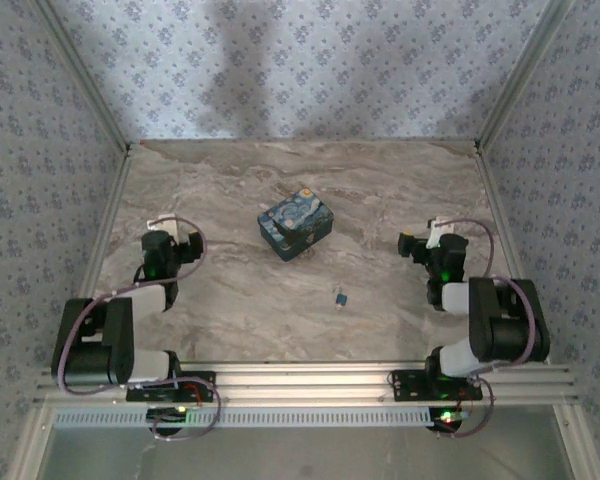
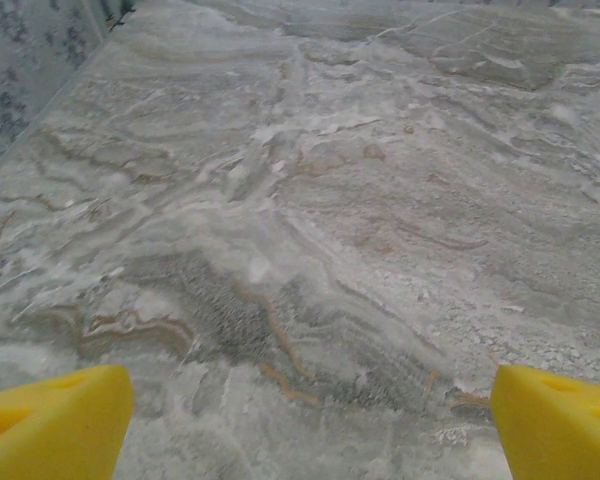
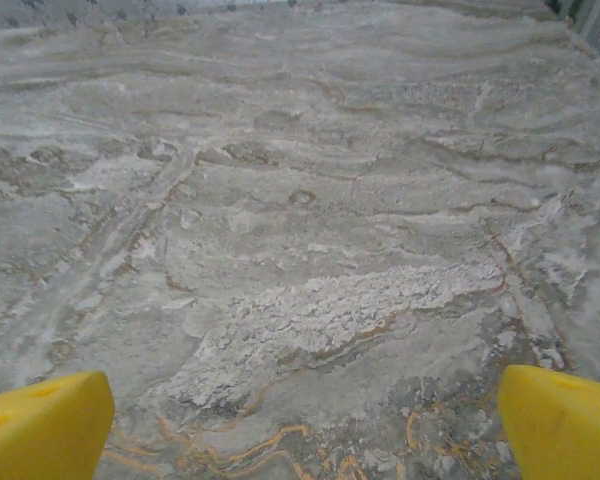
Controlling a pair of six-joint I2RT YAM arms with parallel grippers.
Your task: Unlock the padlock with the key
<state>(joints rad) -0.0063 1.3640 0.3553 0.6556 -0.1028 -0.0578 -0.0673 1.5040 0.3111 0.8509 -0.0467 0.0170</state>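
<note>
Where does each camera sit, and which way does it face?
Top external: above, behind the arms, looking down at table, blue box, padlock; both arms show.
Left wrist: low, facing across the marble; open left end effector at bottom.
Right wrist: the same, with open right end effector.
All three share the table.

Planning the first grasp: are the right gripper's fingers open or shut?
The right gripper is open: its yellow fingers stand at opposite lower corners of its wrist view, with table between them.
</note>
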